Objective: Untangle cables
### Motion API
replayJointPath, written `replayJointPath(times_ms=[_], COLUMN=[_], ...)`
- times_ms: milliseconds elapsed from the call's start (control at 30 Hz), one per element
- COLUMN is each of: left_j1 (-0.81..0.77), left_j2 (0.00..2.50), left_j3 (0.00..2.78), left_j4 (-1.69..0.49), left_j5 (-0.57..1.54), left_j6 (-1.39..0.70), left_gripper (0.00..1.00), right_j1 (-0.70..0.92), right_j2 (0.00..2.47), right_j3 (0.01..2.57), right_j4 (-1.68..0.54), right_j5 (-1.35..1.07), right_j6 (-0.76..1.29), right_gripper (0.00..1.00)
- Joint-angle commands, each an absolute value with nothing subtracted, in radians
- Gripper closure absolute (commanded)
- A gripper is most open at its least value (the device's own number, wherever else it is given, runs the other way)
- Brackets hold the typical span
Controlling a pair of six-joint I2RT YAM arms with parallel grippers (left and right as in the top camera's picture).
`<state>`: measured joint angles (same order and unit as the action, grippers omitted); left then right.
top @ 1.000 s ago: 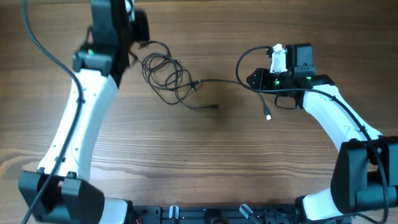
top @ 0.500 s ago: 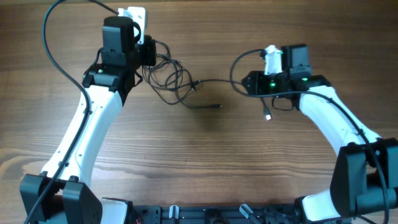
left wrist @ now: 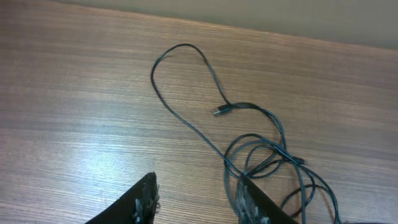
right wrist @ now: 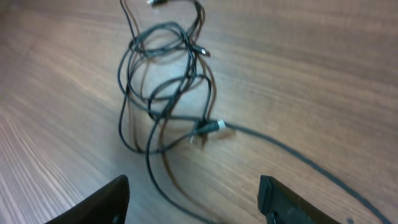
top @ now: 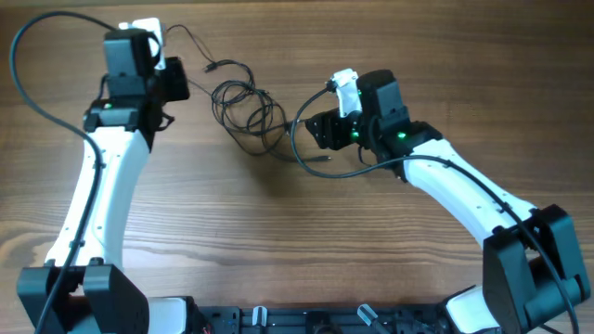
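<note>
Lying in a loose tangle on the wooden table, the cables are found toward the far side. The left gripper, to their left, is held partly open and empty; the right gripper is spread wide, holding nothing.
</note>
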<state>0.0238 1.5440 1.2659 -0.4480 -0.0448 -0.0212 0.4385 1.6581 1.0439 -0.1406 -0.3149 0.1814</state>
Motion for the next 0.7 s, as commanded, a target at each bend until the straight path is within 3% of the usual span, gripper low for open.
replayJointPath(times_ms=[0, 267, 400, 667], left_j1=[0.05, 0.05, 0.047, 0.048], left_j2=[1.533, 1.534, 1.534, 1.533], left_j3=[1.262, 1.262, 1.261, 1.261], left_j4=[-0.458, -0.48, -0.504, -0.538], left_j5=[0.018, 0.207, 0.221, 0.22], left_j6=[-0.03, -0.03, -0.03, -0.031], left_gripper=[0.58, 0.54, 0.53, 0.53], right_j1=[0.446, 0.467, 0.501, 0.534], right_j2=[1.682, 1.801, 1.863, 2.081], right_j3=[1.056, 1.057, 1.069, 1.365], right_j4=[-0.103, 0.066, 0.155, 0.028], right_j5=[-0.272, -0.428, -0.415, -0.393], right_j6=[0.239, 0.211, 0.21, 0.211], right_gripper=[0.3, 0.28, 0.17, 0.12])
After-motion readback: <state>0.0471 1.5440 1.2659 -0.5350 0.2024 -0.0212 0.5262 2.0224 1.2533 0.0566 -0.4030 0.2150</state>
